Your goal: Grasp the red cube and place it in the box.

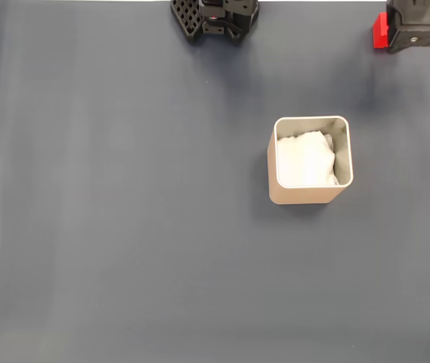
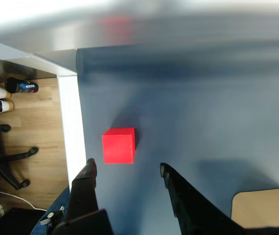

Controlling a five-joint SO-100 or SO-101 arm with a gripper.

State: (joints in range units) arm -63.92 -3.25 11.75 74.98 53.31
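The fingers [image 2: 127,169] stand wide apart and hold nothing, poised above the bench [image 2: 203,112] in the wrist view. The cube [image 2: 118,145] sits on the bench just beyond the tips and a little left of the gap's middle, close to the left finger [image 2: 88,171] and apart from both. In the fixed view the cube [image 1: 381,32] lies at the far right edge, half hidden behind the arm's black body [image 1: 422,26]. The box [image 1: 310,160] stands well apart from it, nearer and to the left, open and padded in white.

The risk, I think, lies in that off-centre line-up: if the arm drops straight, the left finger may land on the cube or nudge it. The cube sits near the bench's white edge [image 2: 70,122], with floor [image 2: 26,127] below, so a shove leftward could send it off.
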